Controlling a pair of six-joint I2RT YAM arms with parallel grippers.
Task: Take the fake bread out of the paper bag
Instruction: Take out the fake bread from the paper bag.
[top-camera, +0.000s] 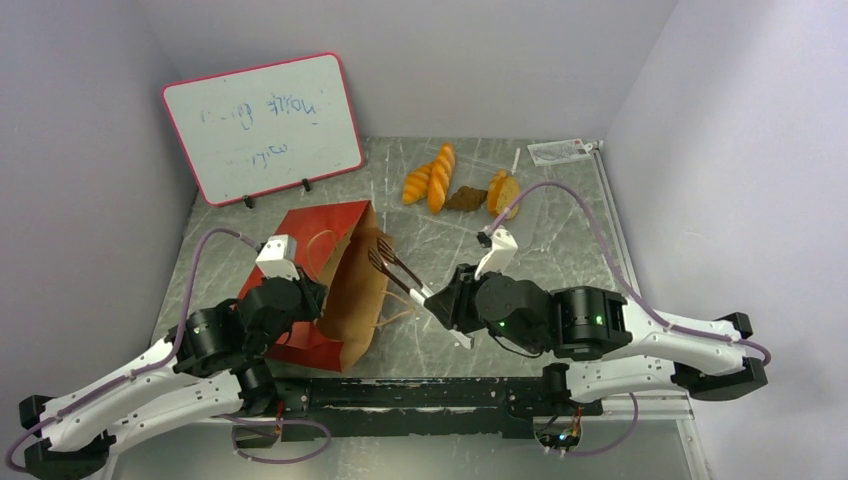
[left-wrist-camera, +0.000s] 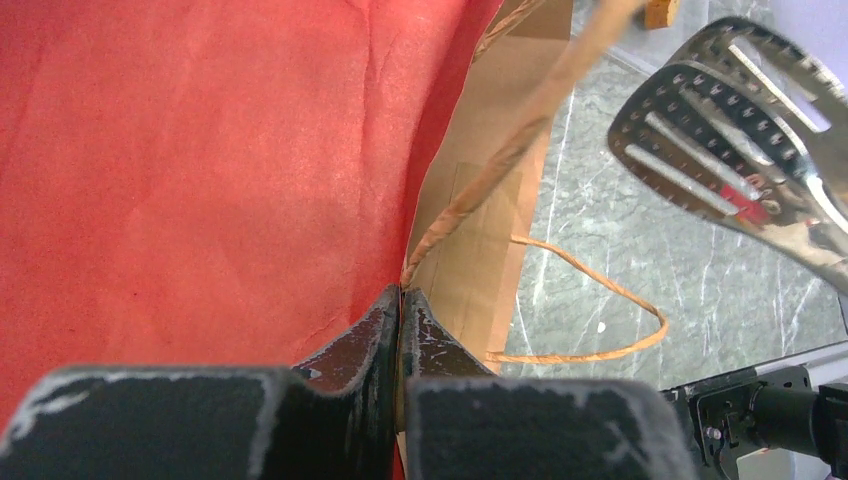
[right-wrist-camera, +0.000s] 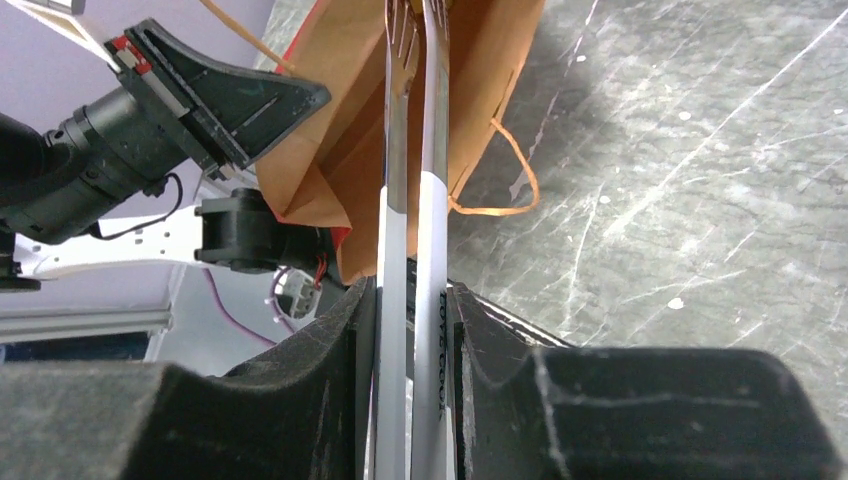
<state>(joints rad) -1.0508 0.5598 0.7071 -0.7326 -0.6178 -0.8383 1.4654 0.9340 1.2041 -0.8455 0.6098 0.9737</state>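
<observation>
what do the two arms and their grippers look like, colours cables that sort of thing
Both the left arm and the right arm have white shells with black joint housings. A thin purple cable loops along each. Small green lights glow on the right arm's joints. The left gripper and right gripper have black wedge-shaped fingers, scuffed whitish at the edges.
</observation>
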